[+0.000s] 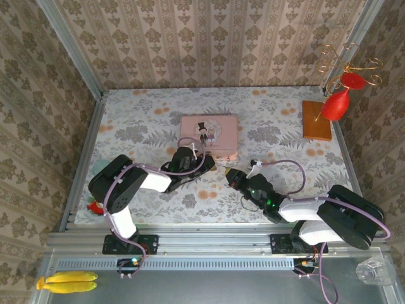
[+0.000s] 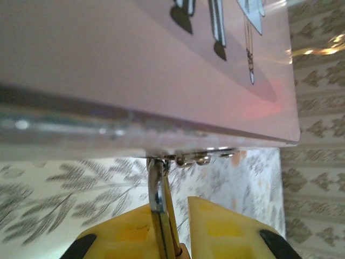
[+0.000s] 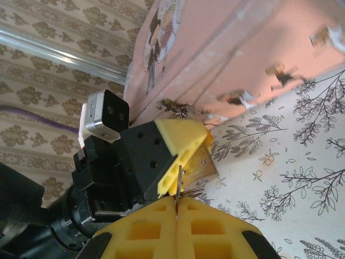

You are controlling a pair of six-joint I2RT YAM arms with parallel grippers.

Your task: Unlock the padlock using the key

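The left tool is clamping the light, rigid padlock by its brass body while the closed right tool is pinching what appears to be the thin key.

Setting: robot laboratory test cell, dressed up as a domestic room. Evidence: damask wallpaper on flat panels held in bare aluminium posts; floral table covering ending at an extruded aluminium rail, to which the left arm and the right arm are bolted, cables exposed; grey metal bench in front of the rail. Household props: pink tin with cartoon couple, wooden stand carrying gold wire and red ornaments, bananas, clear glass.
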